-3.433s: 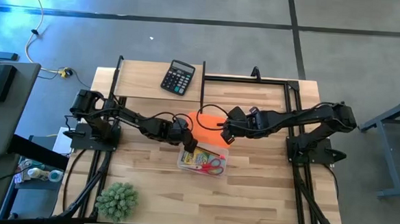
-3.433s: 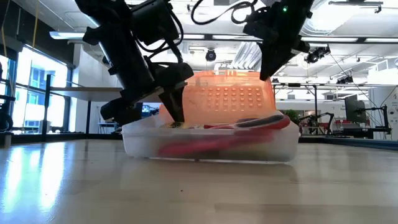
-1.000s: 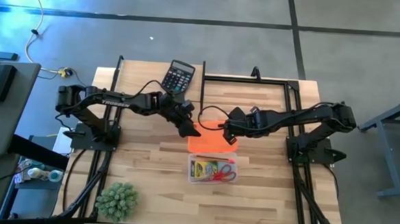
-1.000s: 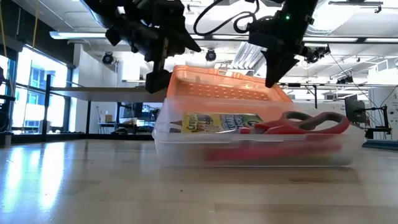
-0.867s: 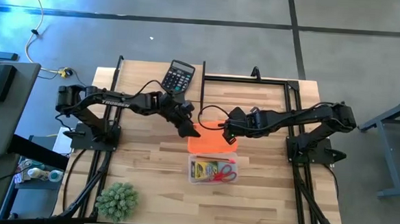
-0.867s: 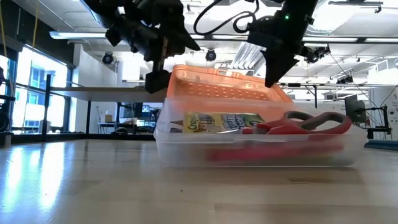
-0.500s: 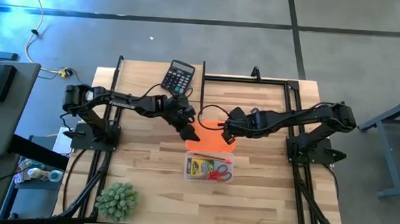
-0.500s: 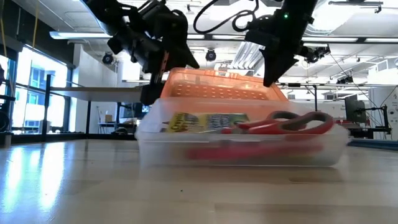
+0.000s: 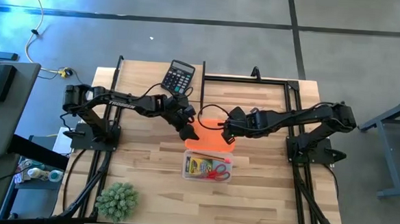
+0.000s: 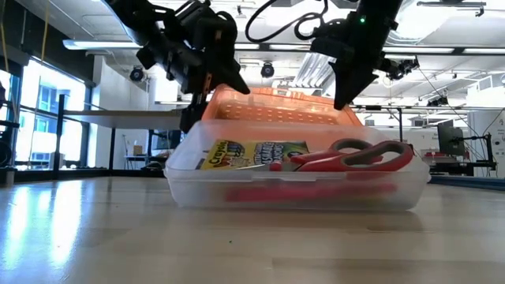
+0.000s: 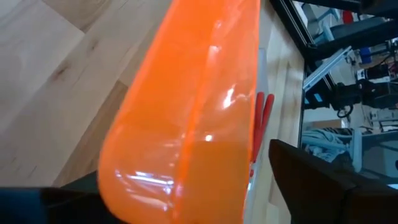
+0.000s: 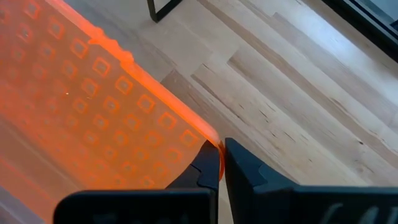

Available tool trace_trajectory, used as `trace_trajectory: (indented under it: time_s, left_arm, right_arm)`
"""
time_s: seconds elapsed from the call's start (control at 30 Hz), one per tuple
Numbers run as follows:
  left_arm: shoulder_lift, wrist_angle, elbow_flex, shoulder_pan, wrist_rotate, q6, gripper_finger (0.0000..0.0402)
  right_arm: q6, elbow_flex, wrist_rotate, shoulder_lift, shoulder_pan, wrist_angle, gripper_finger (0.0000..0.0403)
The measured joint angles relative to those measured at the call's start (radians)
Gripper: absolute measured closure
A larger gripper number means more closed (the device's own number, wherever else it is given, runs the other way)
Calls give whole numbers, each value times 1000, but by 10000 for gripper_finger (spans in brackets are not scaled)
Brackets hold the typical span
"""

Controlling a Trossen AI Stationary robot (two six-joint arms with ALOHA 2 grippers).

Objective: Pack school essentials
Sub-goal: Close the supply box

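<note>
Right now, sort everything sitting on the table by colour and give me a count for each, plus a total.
Orange: 1, the orange lid
Clear: 1, the clear plastic box
Red: 1, the red-handled scissors
Yellow-green: 1, the crayon pack
Black: 1, the calculator
Green: 1, the spiky plant
Brown: 1, the pencil in the box
Total: 7; anything deeper in the box cannot be made out.

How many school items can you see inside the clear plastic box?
3 for certain: the pencil, the crayon pack in the box's left half and the red-handled scissors in its right half. The low view shows something red lower down; more may be hidden.
</note>
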Motion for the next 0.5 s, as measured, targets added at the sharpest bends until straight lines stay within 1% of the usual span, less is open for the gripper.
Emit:
trace_trajectory:
  time_s: [0.13,0.23,0.33,0.5]
  left_arm:
    - [0,-1,0,0,-16,9,140]
    - [0,-11,0,0,-51,19,163]
    - [0,-17,0,0,-55,28,189]
    - [0,-17,0,0,-60,32,235]
  right_arm:
    - [-2,0,-13,0,0,0,402]
    - [-1,0,-21,0,0,0,398]
    - [2,0,-23,0,0,0,385]
    - [5,0,-26,0,0,1,352]
